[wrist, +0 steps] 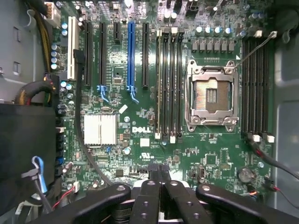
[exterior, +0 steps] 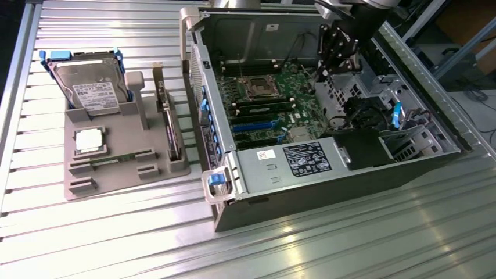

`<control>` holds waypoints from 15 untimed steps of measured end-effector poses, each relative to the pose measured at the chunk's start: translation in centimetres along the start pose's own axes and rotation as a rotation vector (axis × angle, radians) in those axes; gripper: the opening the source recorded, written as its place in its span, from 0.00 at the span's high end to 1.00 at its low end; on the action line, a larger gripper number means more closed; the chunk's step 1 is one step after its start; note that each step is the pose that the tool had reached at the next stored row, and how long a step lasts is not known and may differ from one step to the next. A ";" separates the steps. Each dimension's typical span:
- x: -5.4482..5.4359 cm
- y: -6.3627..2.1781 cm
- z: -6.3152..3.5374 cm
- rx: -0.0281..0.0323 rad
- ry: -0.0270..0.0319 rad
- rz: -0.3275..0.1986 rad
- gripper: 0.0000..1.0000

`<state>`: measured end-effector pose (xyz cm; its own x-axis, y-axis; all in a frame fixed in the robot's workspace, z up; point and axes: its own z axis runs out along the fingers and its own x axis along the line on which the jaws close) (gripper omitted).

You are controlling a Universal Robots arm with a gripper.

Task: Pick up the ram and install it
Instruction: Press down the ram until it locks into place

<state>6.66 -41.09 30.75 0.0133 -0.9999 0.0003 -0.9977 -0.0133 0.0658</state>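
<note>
Black fingers of the pincer are closest to the wrist camera. They are pressed together, and I see nothing between them. The pincer hangs inside the open computer case, which lies on its side on the ribbed metal surface.

Directly under the pincer is the green motherboard. Beyond the fingertips are the long black memory slots, and beside these is the open processor socket. I cannot tell if any slot has a stick in it.

Well apart from the pincer, outside the case toward the exterior view's left, a grey tray lies on the surface. A hard drive stands at its far end. A square silver processor chip lies near its middle. Just beside the chip, on the side toward the exterior camera, stands a thin green stick that seems to be the ram. It stands on its long edge in the tray and the pincer does not touch it.
</note>
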 end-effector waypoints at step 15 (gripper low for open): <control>0.0 0.00 -0.04 0.0004 -0.0176 0.205 0.89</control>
<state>6.66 -41.09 30.79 -0.1909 -0.9816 -0.0038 -0.9795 0.1903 0.0658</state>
